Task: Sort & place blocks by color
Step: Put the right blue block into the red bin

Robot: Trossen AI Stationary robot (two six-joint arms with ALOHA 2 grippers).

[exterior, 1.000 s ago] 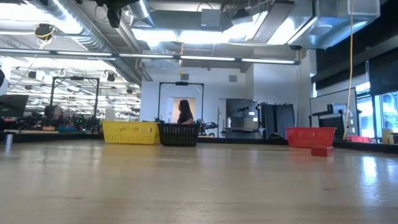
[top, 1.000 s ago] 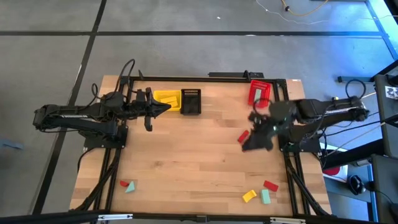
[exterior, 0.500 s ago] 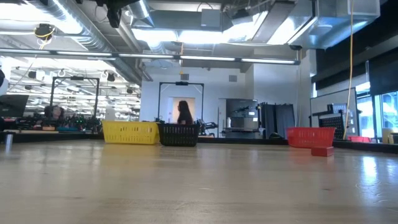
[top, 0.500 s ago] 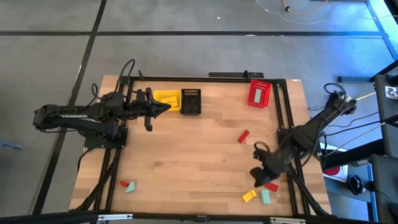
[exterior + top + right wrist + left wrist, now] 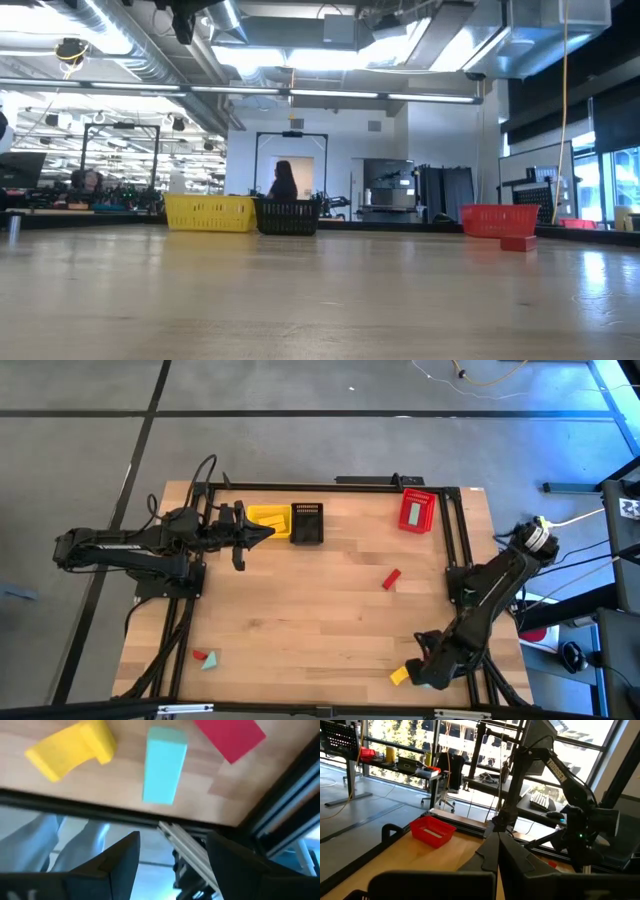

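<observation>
My right gripper [image 5: 425, 672] hangs open at the table's near right corner, touching nothing. In the right wrist view its fingers [image 5: 172, 865] stand apart short of a yellow block [image 5: 70, 747], a pale teal bar [image 5: 164, 765] and a red block [image 5: 230, 737], all lying flat on the wood. From above only the yellow block [image 5: 399, 676] shows; the arm hides the other two. Another red block [image 5: 391, 579] lies mid-right on the table. A red piece [image 5: 200, 656] and a teal piece [image 5: 210, 662] lie near the near left corner. My left gripper [image 5: 262, 533] waits shut by the yellow basket.
Three slotted baskets stand along the far edge: yellow [image 5: 268, 518], black [image 5: 306, 523] and red [image 5: 417, 510]. Black frame rails [image 5: 455, 550] run down both sides of the table. The table's near edge and rail [image 5: 190, 850] lie right under my right gripper. People show in the room behind.
My right gripper has swung from beside the mid-right red block toward the table's near edge, ending over the group of blocks at the near right corner. The mid-right red block has stayed where it lay.
</observation>
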